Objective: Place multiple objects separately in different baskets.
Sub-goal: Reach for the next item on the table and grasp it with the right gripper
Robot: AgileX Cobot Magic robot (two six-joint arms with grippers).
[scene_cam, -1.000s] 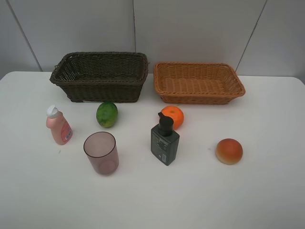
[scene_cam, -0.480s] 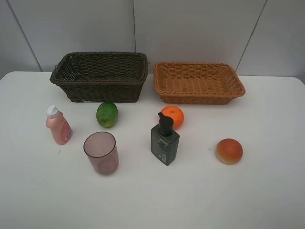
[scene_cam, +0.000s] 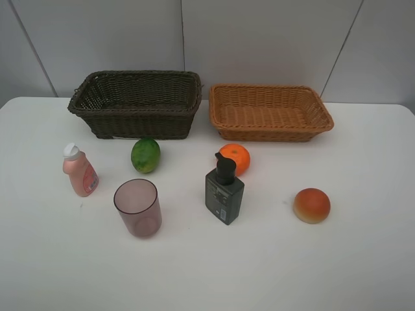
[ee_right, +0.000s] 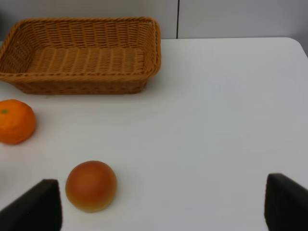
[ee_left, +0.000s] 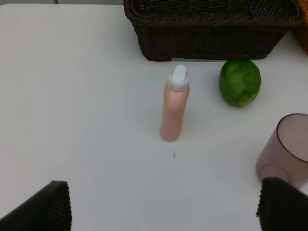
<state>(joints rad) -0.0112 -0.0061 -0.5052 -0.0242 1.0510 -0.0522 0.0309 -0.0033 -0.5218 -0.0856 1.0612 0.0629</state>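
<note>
Stillness over the last second: same layout on the bench [scene_cam: 363, 259], all six objects in the same places, nothing yet inside either basket. By that reading, sorting not begun and every placement left to do.

Left hand [ee_left: 163, 208] spread wide, pinching nothing, well short of the pink bottle [scene_cam: 79, 172] and out of the high view altogether. Pink bottle upright near the left edge, long axis vertical, white cap on top. Just to its right, green fruit [scene_cam: 145, 155], close in front of the dark basket [scene_cam: 133, 115]; slightly oval, no clear pointing end. Nearer the front edge, mauve cup [scene_cam: 137, 207] upright, open mouth up.

Dark basket at the back, long axis running left to right along the wall, opening up. Past the middle, pump bottle [scene_cam: 224, 191] upright, long axis vertical, pump head on top with its spout seemingly toward the left. Orange [scene_cam: 236, 157] behind it, with a gap between them. Tan basket [scene_cam: 269, 135] just beside the dark one, same left-to-right lie, shallower.

Farthest right, peach-like fruit [scene_cam: 311, 205] alone on bare bench, round, no real long axis. Right hand [ee_right: 161, 204] likewise spread and empty, with the peach-like fruit near one fingertip in the wrist view; likely the first pick on that side.
</note>
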